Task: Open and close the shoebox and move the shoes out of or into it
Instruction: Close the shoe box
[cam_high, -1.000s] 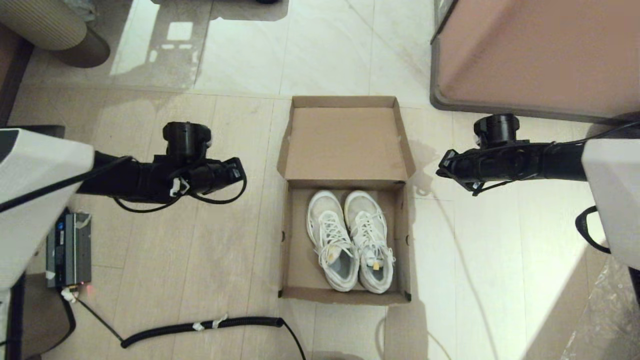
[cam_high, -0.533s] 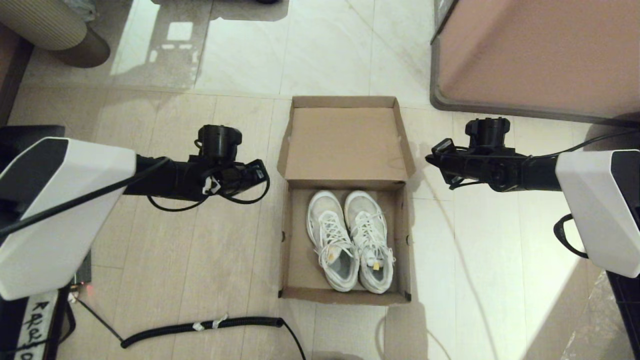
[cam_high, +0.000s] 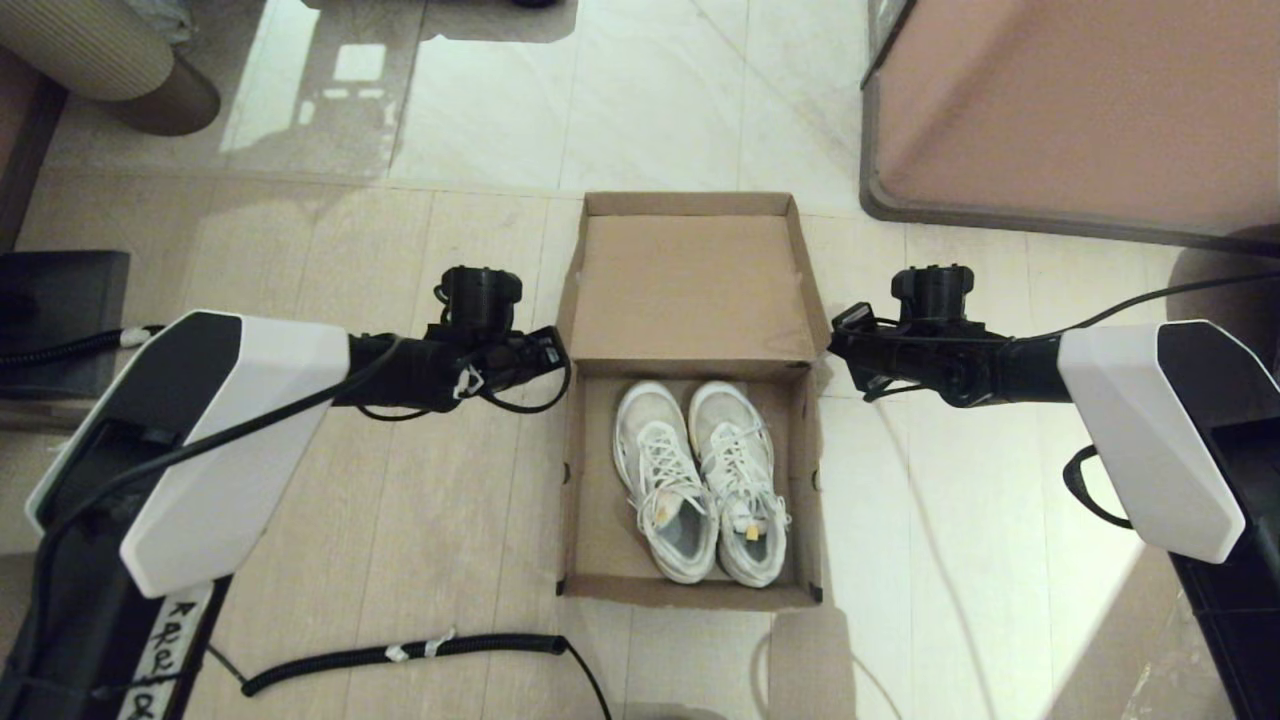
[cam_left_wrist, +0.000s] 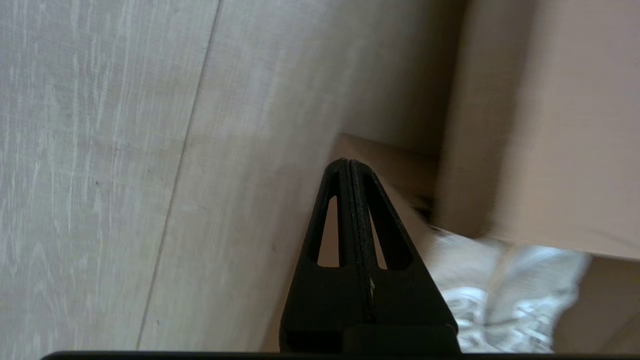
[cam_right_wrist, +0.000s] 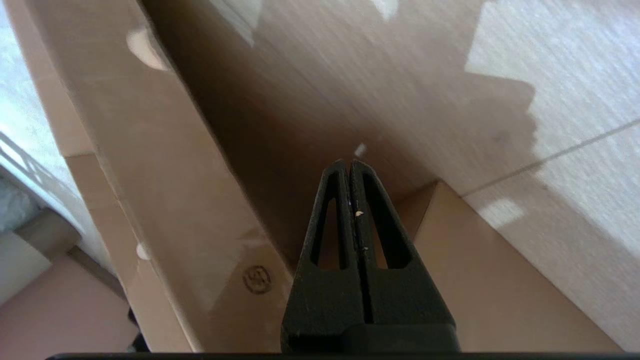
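Head view: shoebox (cam_high: 690, 400) lying open, shoes (cam_high: 700, 480) sitting inside.
Left gripper (cam_high: 545, 350): hovering beside hinge, jaws pressed together, empty.
Right gripper (cam_high: 840, 335): likewise opposite.
Remaining: probably closing lid.

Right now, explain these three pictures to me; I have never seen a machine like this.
This is a two-armed robot seen through its own cameras. The head view looks down at the floor. There an open shoebox lies with its lid folded back, and the shoes, a white pair, sit inside it side by side. The other two pictures come from cameras on the wrists, looking along the fingers. The left gripper is beside the box's left edge, the right gripper beside its right edge, both near the lid's hinge. Both are shut and hold nothing. A black coiled cable lies nearer the robot.
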